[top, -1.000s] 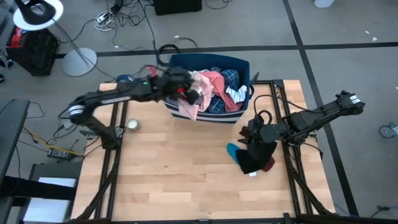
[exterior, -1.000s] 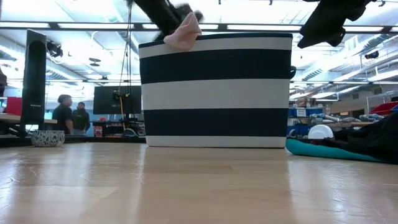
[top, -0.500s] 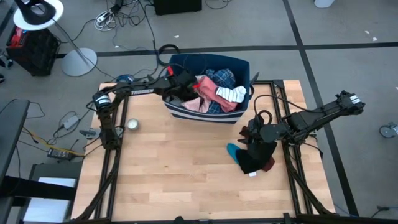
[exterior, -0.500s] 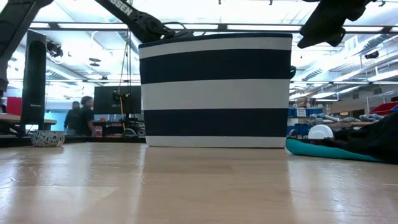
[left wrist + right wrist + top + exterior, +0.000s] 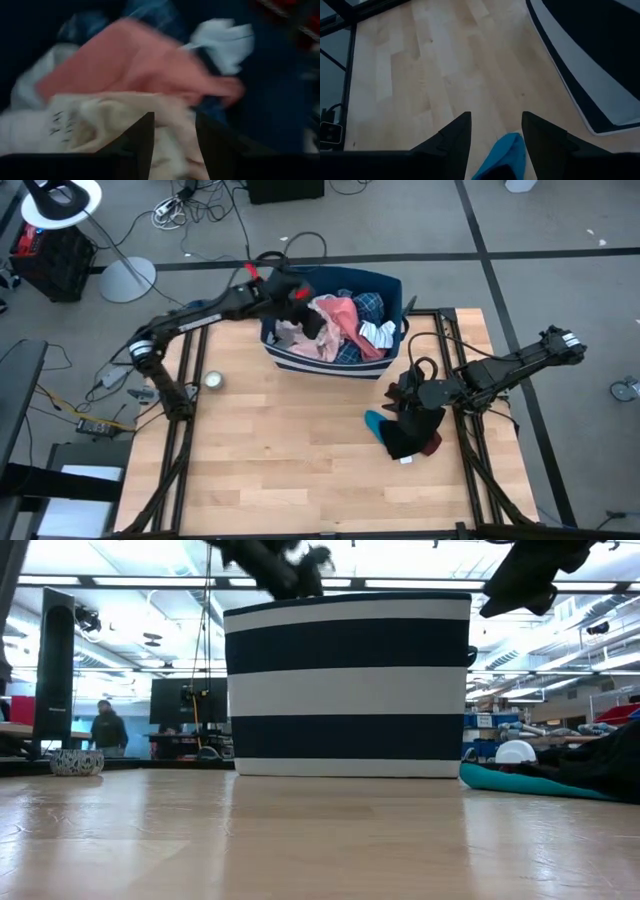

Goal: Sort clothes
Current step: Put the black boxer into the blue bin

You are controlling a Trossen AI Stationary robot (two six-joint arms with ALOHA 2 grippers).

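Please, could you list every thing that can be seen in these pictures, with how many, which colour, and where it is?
bin: one, dark blue with a white stripe, at the far middle of the table.
clothes in the bin: several, pink, cream, blue plaid and white, heaped inside.
pile of clothes: one, dark pieces over a teal one, on the table's right side.
small bowl: one, pale, near the table's left edge.
table: one, light wood.
person: one, dark clothing, far back in the room.
left gripper: one, dark, over the bin's left part, open around a cream garment.
right gripper: one, dark, open, above the pile, holding nothing.
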